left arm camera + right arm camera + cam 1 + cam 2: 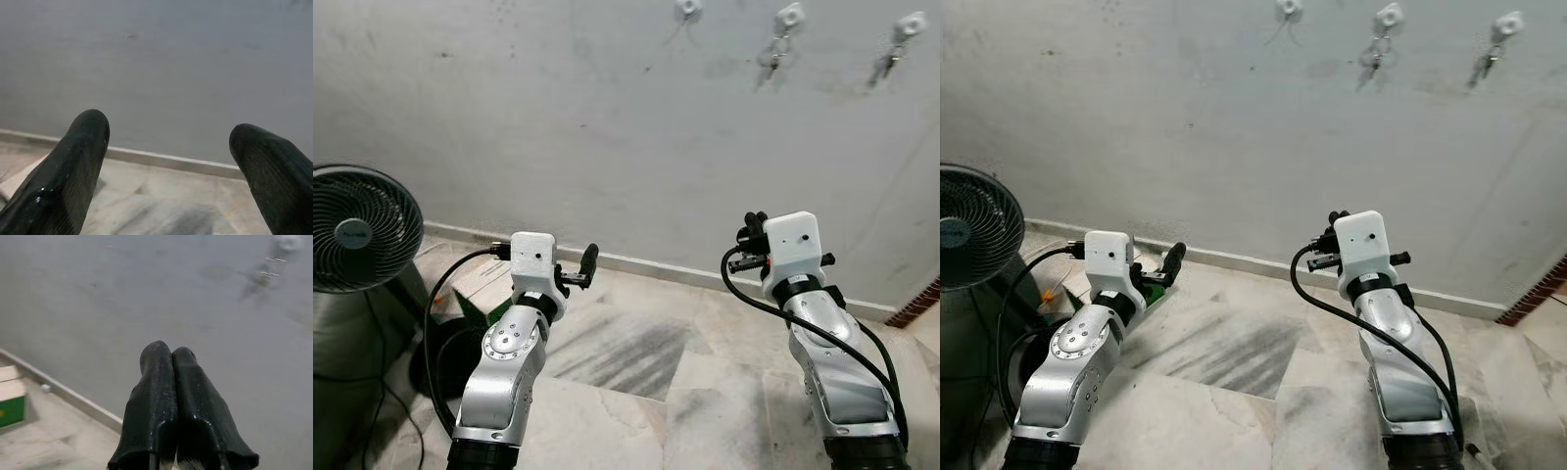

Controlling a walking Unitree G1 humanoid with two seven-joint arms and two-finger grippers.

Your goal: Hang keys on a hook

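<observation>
Judging from here, keys (pixel 775 57) are seen hung high on wall hooks (pixel 789 17), left gripper (pixel 168 161) spread, right gripper (pixel 168 401) pressed together, seemingly empty; a short reach could not touch them.

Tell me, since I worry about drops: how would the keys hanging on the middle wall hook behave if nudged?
The keys dangle loosely below the middle hook, so they would likely swing rather than resist. They look small and metallic, so probably light but slippery for broad black fingers. An upward push could unhook them.
</observation>
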